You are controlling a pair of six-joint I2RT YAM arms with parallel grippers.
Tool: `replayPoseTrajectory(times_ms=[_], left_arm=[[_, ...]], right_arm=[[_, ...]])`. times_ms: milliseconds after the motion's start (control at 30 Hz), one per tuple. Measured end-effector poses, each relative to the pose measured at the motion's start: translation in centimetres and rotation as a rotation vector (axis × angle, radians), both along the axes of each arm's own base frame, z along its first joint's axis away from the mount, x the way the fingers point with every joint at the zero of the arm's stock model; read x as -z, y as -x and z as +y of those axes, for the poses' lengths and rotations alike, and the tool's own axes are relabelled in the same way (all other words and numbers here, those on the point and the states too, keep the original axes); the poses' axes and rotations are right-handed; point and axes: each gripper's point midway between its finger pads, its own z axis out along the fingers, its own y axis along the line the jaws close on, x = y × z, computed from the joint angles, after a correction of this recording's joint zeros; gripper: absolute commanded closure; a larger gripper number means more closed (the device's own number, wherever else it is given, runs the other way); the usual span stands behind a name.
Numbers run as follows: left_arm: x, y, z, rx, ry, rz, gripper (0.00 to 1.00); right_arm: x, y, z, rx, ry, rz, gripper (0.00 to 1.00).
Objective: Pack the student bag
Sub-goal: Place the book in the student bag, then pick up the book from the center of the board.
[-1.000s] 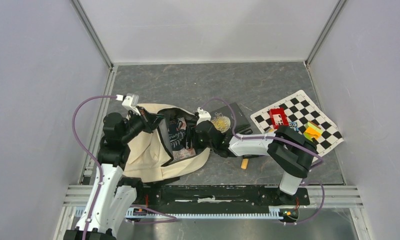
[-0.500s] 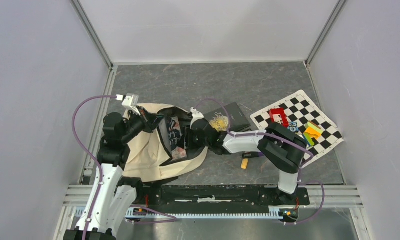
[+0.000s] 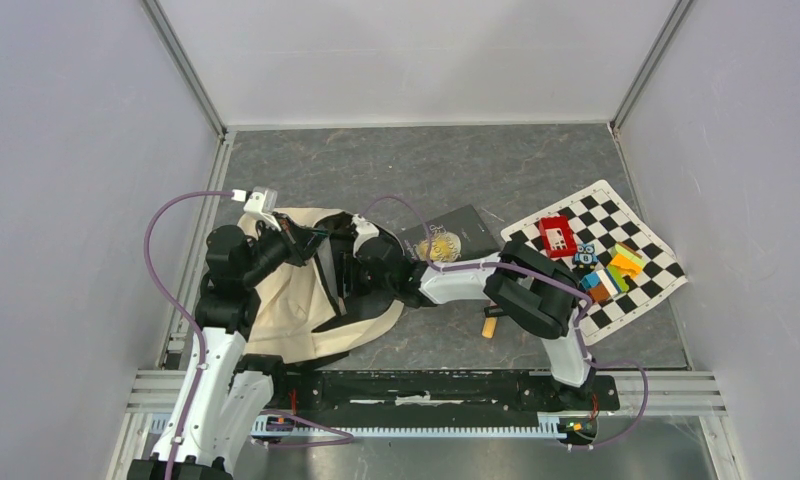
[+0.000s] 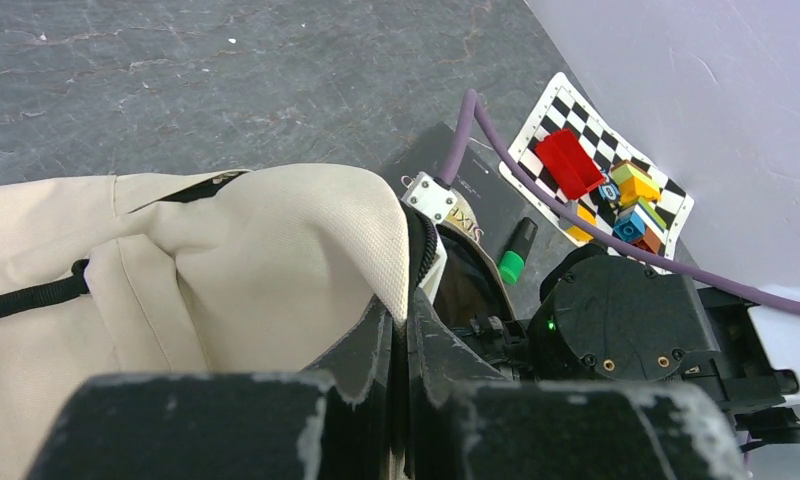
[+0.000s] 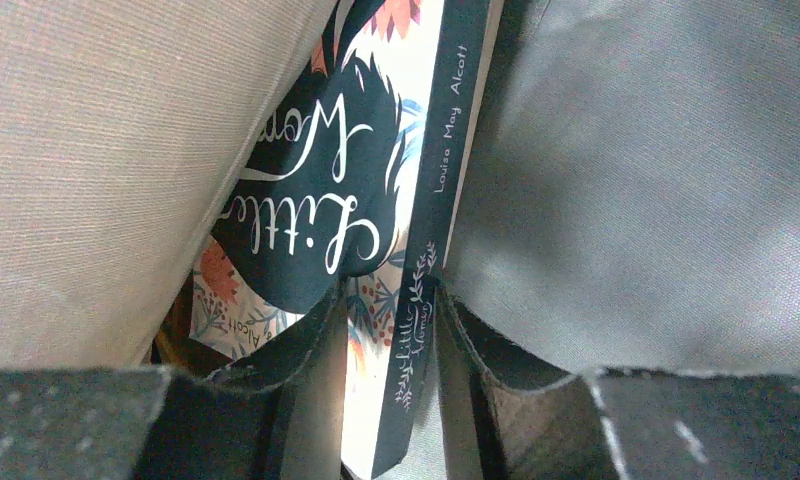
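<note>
The student bag point(image 3: 291, 305) lay on its side on the grey table point(image 3: 456, 165), its mouth turned towards the right arm. At the far rim of that mouth the left gripper point(image 3: 298, 240) was pinched shut on the cream fabric. In the left wrist view its fingers point(image 4: 368, 355) met on the edge of the flap and held it raised off the rest of the bag.

The right gripper point(image 3: 354, 268) was inside the mouth of the bag. Its jaws were clamped on the spine end of a book point(image 5: 316, 200) (the spine read Louisa May Alcott, the cover "Little Women"). The book stood on edge between the bag's cream outer cloth point(image 5: 96, 150) and its dark grey lining point(image 5: 656, 150).

Just beyond the bag's mouth, on the right arm's side, a dark book point(image 3: 454, 236) lay flat on the table. A green-capped marker point(image 4: 517, 252) lay on the table beside it. Farther from the bag on that side was a checkered mat point(image 3: 601, 205) with a red block point(image 3: 556, 236) and other coloured blocks point(image 3: 616, 265) on it. A small tan piece point(image 3: 489, 327) lay between the bag and the mat, nearer the arm bases; I could not tell what it was.
</note>
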Motion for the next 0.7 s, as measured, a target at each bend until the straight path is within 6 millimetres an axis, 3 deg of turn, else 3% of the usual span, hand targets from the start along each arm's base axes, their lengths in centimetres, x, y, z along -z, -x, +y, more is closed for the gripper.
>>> replayPoseTrajectory(times_ms=[133,233,300,400,433,500,567,700], left_arm=[[0.0,0.0,0.0,-0.001,-0.001,0.001,0.95],[0.2,-0.1,0.2,-0.014,-0.004,0.008,0.95],[0.4,-0.3,0.5,-0.033,-0.008,0.014,0.95],[0.5,-0.4,0.8,-0.056,-0.013,0.020,0.89],[0.6,-0.5,0.9,-0.061,-0.014,0.022,0.78],[0.7,-0.5,1.0,-0.068,-0.017,0.027,0.43],[0.7,-0.6,1.1,-0.073,-0.018,0.026,0.22],[0.8,-0.5,0.8,-0.069,-0.024,0.026,0.08]], right_arm=[[-0.4,-0.1,-0.3,0.003,-0.009,-0.041,0.45],[-1.0,0.1,-2.0,0.008,0.016,-0.099,0.29],[-2.2,0.1,-3.1,0.002,0.027,-0.152,0.22],[-5.7,0.1,-4.6,-0.008,0.024,-0.257,0.11],[-7.4,0.1,-5.2,-0.012,0.018,-0.303,0.09],[-10.5,0.0,-6.5,-0.012,0.004,-0.378,0.03],[-13.3,-0.2,-8.2,-0.003,-0.008,-0.449,0.02],[-16.2,-2.1,-13.0,0.041,0.026,-0.533,0.02]])
